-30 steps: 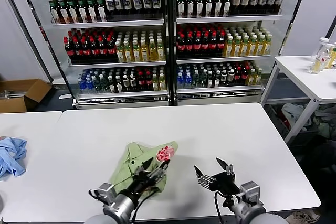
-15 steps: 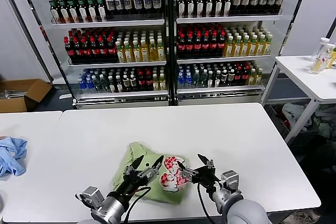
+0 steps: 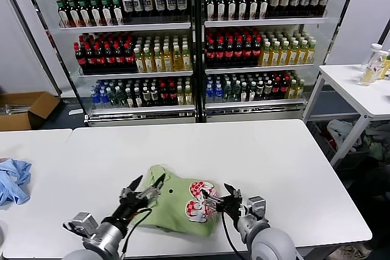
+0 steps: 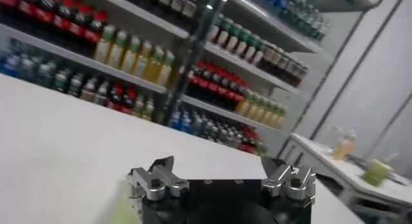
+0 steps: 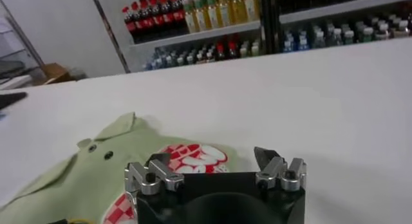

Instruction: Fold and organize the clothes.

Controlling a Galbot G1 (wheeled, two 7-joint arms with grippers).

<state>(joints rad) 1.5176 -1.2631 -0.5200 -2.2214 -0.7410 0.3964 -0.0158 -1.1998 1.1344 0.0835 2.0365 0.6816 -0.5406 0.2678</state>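
The left gripper (image 3: 143, 186) hung at the near left edge of the green shirt (image 3: 173, 202), fingers spread apart and closed on nothing, its arm reaching in from the near side. The right gripper (image 3: 218, 197) sat low at the shirt's right edge beside the red-and-white print, fingers likewise parted.

Bright, even indoor light falls from above. The white table (image 3: 256, 150) glares softly, with faint shadows under the green shirt (image 3: 173, 202). The head view is sharp. Both wrist views are soft, with bottles (image 4: 129, 55) blurred at 12 o'clock and lines leaning at the edges.
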